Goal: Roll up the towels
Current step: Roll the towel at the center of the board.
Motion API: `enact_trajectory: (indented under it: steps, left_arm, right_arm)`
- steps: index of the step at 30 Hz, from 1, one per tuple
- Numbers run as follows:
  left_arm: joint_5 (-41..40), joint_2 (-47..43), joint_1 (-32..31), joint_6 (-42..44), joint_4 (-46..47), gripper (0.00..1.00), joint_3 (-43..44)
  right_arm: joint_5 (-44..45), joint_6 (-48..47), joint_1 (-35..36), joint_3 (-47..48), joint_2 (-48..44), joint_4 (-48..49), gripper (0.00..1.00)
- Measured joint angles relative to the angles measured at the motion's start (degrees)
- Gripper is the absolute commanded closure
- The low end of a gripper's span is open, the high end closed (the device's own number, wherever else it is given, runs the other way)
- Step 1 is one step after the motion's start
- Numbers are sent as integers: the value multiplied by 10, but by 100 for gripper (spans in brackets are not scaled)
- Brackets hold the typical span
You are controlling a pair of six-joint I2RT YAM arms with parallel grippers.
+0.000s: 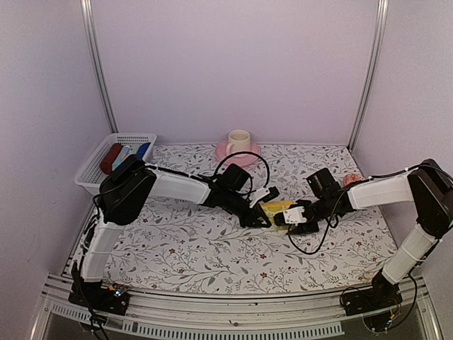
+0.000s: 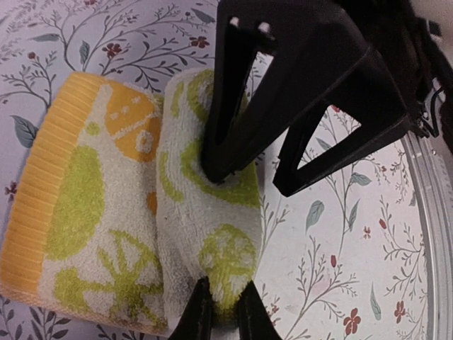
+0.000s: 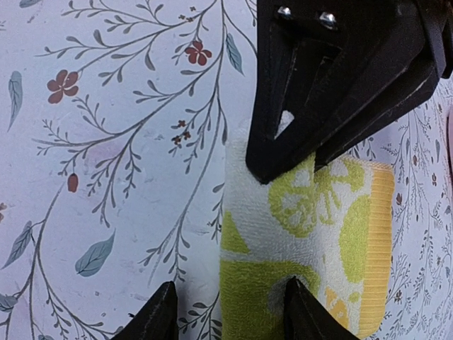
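A pale yellow towel (image 1: 278, 208) with green printed marks lies mid-table, partly rolled from one side. In the left wrist view the towel (image 2: 92, 212) shows its flat part with an orange-yellow hem, beside the rolled part. My left gripper (image 2: 226, 315) is shut on the near end of the roll, and from above it sits at the towel's left (image 1: 263, 221). My right gripper (image 3: 230, 315) is open at the other end. One of its fingers presses on the towel (image 3: 311, 227) and the other rests on the tablecloth. It sits at the towel's right (image 1: 281, 219).
A white basket (image 1: 92, 166) at the back left holds dark red and blue cloth rolls (image 1: 111, 157). A pink saucer with a cream cup (image 1: 238, 142) stands at the back middle. Black cables loop over the floral tablecloth (image 1: 184, 248) near both wrists.
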Motion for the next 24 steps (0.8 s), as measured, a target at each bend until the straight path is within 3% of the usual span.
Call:
enact_trajectory:
  steps: [8, 13, 15, 18, 22, 24]
  left_arm:
    - [13, 15, 4, 0, -30, 91, 32]
    - [20, 20, 6, 1, -41, 88, 42]
    - [23, 20, 7, 2, -42, 85, 42]
    - [27, 21, 10, 2, -42, 74, 42]
    - [31, 19, 14, 7, -37, 45, 38]
    - [25, 7, 16, 8, -27, 36, 18]
  right_arm:
    - [35, 16, 5, -2, 3, 40, 49]
    - [55, 22, 8, -3, 19, 58, 58]
    - [59, 24, 8, -3, 25, 63, 66]
    - [64, 23, 8, 3, 32, 66, 77]
    - [65, 33, 8, 25, 45, 50, 84]
    - [65, 38, 8, 38, 51, 37, 86]
